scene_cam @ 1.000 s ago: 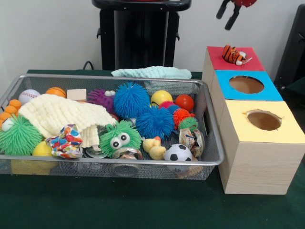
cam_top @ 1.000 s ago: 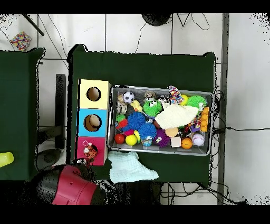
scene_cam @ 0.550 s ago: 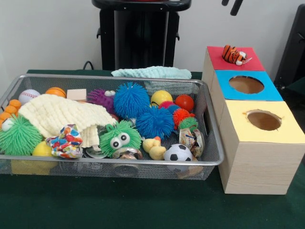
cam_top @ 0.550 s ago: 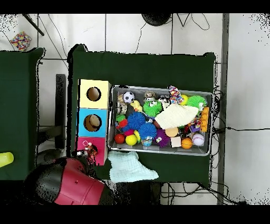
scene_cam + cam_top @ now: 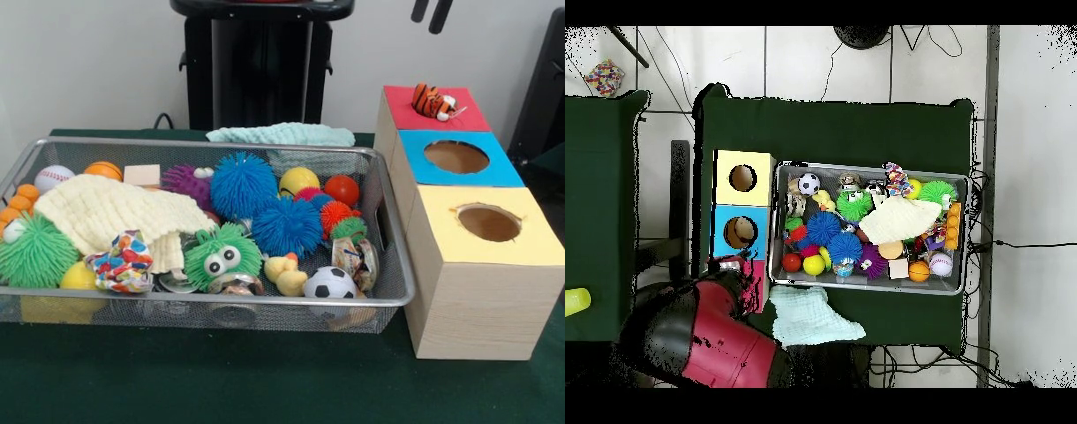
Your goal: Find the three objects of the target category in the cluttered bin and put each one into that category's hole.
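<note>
1. Green cloth is covering the worktop (image 5: 265,380), with a pale wall running behind it; a mesh bin (image 5: 399,296) is sitting beside a row of three boxes topped red, blue and yellow.
2. Pincer (image 5: 431,12) is showing only as two dark tips at the top edge of the front view, the tips standing apart with nothing between them.
3. Below the pincer, a small tiger toy (image 5: 432,101) is lying on the red box top (image 5: 459,117), seemingly at its hole; whether it is dropping through I cannot tell. In the overhead view the red arm (image 5: 715,340) is covering most of that box.
4. Judging by that toy, animals may be the target category. Down and off to one side of the pincer, inside the bin, a yellow duck (image 5: 286,273) is resting near the front rim beside a soccer ball (image 5: 328,283), and a green fuzzy creature with eyes (image 5: 221,256) is sitting against a cream cloth (image 5: 115,212).
5. Spiky blue balls (image 5: 243,184) are crowding the bin's middle, so room for reaching in is looking tight there.
6. Blue (image 5: 456,156) and yellow (image 5: 488,223) holes are lying open, unobstructed.
</note>
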